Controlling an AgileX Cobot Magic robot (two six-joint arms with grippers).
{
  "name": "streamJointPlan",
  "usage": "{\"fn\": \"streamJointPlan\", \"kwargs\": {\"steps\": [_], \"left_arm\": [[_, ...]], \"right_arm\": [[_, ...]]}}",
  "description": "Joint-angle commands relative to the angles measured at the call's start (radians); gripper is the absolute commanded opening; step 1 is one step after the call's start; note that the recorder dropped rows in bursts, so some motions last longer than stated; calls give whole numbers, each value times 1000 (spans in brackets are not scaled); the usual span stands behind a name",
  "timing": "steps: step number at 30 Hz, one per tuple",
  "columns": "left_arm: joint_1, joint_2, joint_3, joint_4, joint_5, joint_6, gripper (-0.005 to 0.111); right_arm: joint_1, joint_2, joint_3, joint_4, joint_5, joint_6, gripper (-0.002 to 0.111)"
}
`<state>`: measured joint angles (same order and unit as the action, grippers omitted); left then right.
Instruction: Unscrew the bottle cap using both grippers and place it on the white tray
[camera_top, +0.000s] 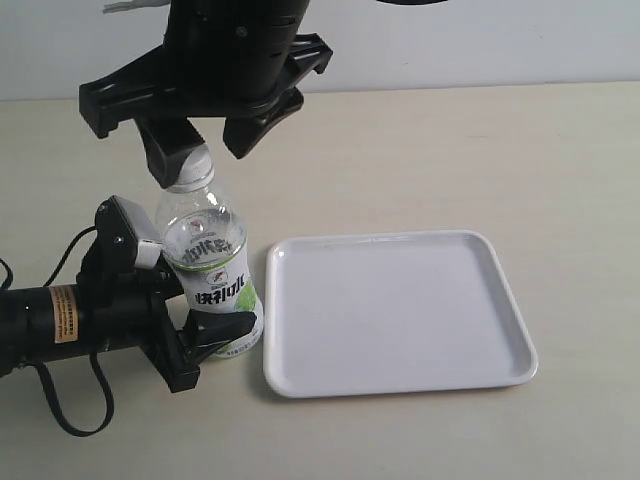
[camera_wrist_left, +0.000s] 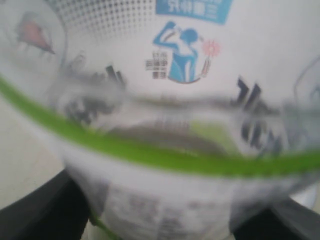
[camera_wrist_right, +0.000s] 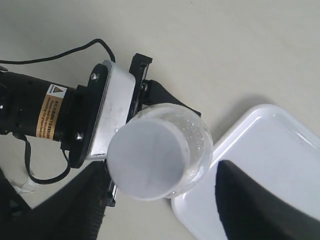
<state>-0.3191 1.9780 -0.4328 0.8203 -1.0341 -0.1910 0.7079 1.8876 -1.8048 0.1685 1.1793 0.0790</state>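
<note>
The bottle (camera_top: 205, 255) stands upright on the table just left of the white tray (camera_top: 400, 310). My left gripper (camera_top: 190, 292) reaches in from the left and is shut on the bottle's lower labelled part; in the left wrist view the blurred label (camera_wrist_left: 165, 100) fills the frame. The bottle cap (camera_top: 198, 160) is on the neck, partly hidden. My right gripper (camera_top: 208, 145) hangs over it, open, one finger on each side. Seen from the right wrist, the cap (camera_wrist_right: 147, 160) lies between the dark fingers (camera_wrist_right: 260, 200), closer to one, with a gap to the other.
The tray (camera_wrist_right: 270, 150) holds nothing and its near corner is close beside the bottle's base. The left arm's black cable (camera_top: 60, 400) loops over the table at the front left. A pale wall bounds the table at the back.
</note>
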Motion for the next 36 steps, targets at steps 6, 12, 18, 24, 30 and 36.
{"fn": "streamJointPlan", "kwargs": {"steps": [6, 12, 18, 24, 30, 36], "left_arm": [[0, -10, 0, -1, -18, -9, 0], [0, -10, 0, -1, -18, -9, 0], [0, -10, 0, -1, -18, -9, 0], [0, -10, 0, -1, -18, -11, 0], [0, -10, 0, -1, -18, -11, 0], [0, -10, 0, 3, -18, -10, 0]], "right_arm": [[2, -2, 4, 16, -26, -31, 68], [2, -2, 4, 41, -55, -55, 69], [2, 7, 4, 39, -63, -58, 69], [2, 13, 4, 34, -72, -59, 68], [2, 13, 4, 33, -57, -55, 44], [2, 13, 4, 33, -47, -129, 12]]}}
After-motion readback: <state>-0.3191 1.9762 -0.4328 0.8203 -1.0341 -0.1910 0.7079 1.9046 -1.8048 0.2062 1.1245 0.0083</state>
